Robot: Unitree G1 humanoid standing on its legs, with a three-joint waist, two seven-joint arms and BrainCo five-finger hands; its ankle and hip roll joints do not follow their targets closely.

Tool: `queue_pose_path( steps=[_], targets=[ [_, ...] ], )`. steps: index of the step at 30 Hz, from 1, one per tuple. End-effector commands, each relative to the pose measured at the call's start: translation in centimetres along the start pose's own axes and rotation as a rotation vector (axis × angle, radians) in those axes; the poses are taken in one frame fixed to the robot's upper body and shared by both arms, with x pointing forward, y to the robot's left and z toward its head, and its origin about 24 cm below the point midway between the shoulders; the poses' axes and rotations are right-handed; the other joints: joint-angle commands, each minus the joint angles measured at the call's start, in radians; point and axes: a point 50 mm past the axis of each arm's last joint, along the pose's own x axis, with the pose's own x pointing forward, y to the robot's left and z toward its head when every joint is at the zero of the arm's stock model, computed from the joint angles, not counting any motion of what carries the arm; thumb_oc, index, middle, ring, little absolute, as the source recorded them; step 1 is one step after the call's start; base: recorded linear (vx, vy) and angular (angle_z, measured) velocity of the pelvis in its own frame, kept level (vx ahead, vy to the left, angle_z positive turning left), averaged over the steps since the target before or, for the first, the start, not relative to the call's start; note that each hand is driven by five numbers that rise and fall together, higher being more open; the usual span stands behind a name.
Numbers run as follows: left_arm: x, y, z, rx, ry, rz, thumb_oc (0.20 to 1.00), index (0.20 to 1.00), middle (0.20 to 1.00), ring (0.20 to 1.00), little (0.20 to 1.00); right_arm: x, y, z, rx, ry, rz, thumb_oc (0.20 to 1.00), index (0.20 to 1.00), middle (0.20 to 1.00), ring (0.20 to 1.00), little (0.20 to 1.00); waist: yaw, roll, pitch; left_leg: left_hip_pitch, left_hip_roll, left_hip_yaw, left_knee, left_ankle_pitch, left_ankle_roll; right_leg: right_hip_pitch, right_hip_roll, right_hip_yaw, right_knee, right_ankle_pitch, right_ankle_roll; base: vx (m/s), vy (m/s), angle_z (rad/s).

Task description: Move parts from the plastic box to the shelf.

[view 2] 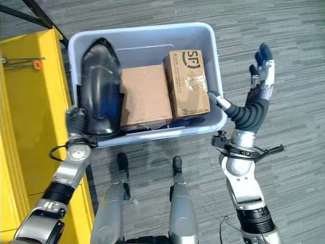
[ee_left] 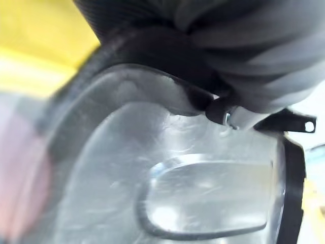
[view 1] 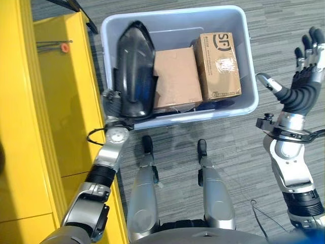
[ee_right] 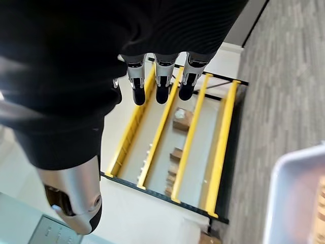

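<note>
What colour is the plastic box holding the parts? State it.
The plastic box is pale blue-grey, clearest in the right eye view.

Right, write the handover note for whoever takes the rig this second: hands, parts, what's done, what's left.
Left hand: at the near left corner of the plastic box, holding the black moulded part up; fingers hidden.
Right hand: open, raised over the floor to the right of the box, holding nothing.
Still in the box: plain cardboard box in the middle, printed cardboard box at the right.
Yellow shelf stands to the robot's left.
Done: nothing on the shelf yet. Left: all three parts.
</note>
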Motion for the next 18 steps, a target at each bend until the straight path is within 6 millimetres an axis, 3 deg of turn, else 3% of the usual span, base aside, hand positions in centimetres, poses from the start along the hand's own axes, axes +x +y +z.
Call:
queue_pose_path(
  steps=[1, 3, 8, 14, 18],
  targets=[
    [2.6, 1.2, 5.1, -0.008, -0.244, 0.066, 0.200, 0.200, 0.200, 0.200, 0.200, 1.0, -0.8, 1.5, -0.007, -0.107, -0.035, 1.000, 1.000, 1.000, 1.000, 1.000, -0.002, -0.038, -0.049, 0.043, 0.009, -0.024, 0.026, -0.059, -0.010, -0.039, 0.020, -0.043, 0.134, -0.027, -0.028, 0.08, -0.007, 0.06],
    [1.9, 2.6, 6.8, -0.083, -0.347, 0.039, 0.200, 0.200, 0.200, 0.200, 0.200, 1.1, -1.0, 1.3, -0.024, -0.096, -0.015, 1.000, 1.000, 1.000, 1.000, 1.000, 0.005, -0.010, -0.082, 0.088, 0.007, -0.023, 0.001, -0.055, -0.007, -0.009, 0.017, -0.041, 0.130, -0.033, -0.027, 0.09, 0.006, 0.10],
    [1.0, 3.7, 8.1, -0.167, -0.423, 0.017, 0.200, 0.200, 0.200, 0.200, 0.200, 1.0, -1.3, 1.2, -0.033, -0.084, 0.001, 1.000, 1.000, 1.000, 1.000, 1.000, 0.009, 0.007, -0.113, 0.125, 0.008, -0.023, -0.015, -0.056, -0.008, 0.020, 0.015, -0.044, 0.125, -0.040, -0.028, 0.04, -0.003, 0.01],
    [-1.1, 5.3, 8.0, -0.243, -0.457, -0.064, 0.200, 0.200, 0.200, 0.200, 0.200, 0.2, -2.3, 0.4, -0.060, -0.024, 0.037, 1.000, 1.000, 1.000, 1.000, 1.000, 0.012, 0.035, -0.183, 0.206, 0.008, -0.017, -0.060, -0.050, -0.008, 0.086, 0.021, -0.043, 0.097, -0.048, -0.027, 0.08, -0.018, -0.01],
    [-2.5, 5.8, 6.6, -0.247, -0.404, -0.156, 0.200, 0.200, 0.200, 0.200, 0.200, -0.3, -3.0, -0.5, -0.077, 0.038, 0.057, 1.000, 1.000, 1.000, 1.000, 1.000, 0.016, 0.045, -0.230, 0.257, 0.015, -0.014, -0.079, -0.044, -0.011, 0.140, 0.025, -0.053, 0.079, -0.053, -0.027, 0.07, -0.043, -0.02]
  ],
)
